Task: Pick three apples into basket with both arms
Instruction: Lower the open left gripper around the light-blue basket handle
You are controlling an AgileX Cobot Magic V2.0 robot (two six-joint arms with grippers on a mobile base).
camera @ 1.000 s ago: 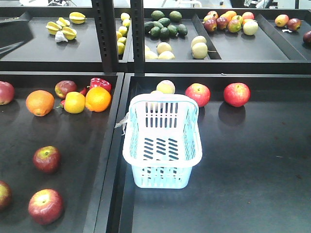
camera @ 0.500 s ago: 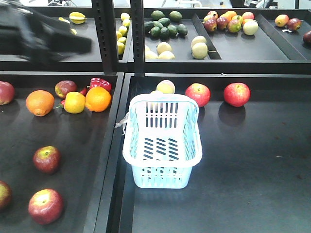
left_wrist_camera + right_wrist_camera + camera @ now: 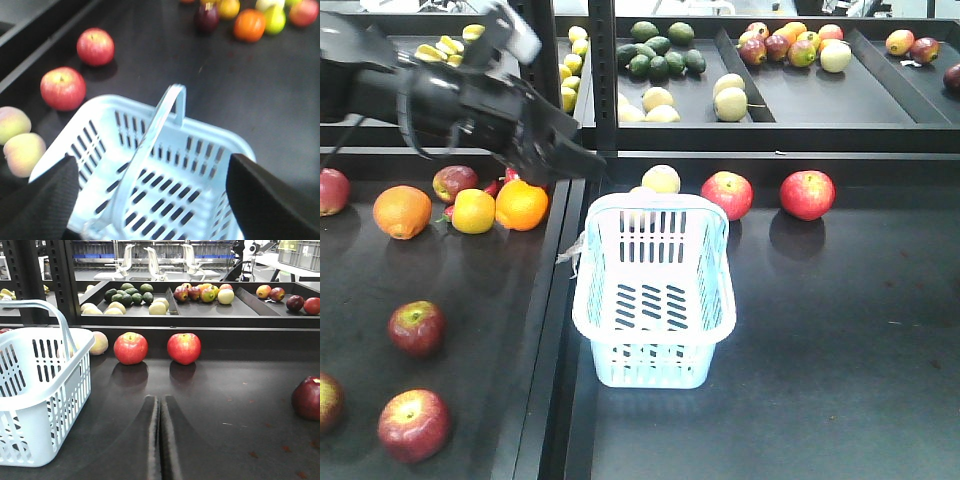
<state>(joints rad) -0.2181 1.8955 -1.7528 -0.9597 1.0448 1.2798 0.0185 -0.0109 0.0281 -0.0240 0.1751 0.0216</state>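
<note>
— Pincer check: left pincer (image 3: 151, 162)?
— Spread wide, holding nothing, hanging over the empty basket (image 3: 653, 362). Right pincer (image 3: 160, 401) is pressed closed on nothing, low over the surface (image 3: 840, 350).
— Advice?
— Left one seems bound for the apple (image 3: 62, 88) near the basket's far end, though I can't be sure. Clear the handle (image 3: 150, 140), then drop straight down astride the fruit

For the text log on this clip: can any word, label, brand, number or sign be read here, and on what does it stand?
No readable text in any view.
Basket: no print or label shows.
White patch on the left arm: blurred, nothing legible.
Grey crate in the background: too small to tell.
</note>
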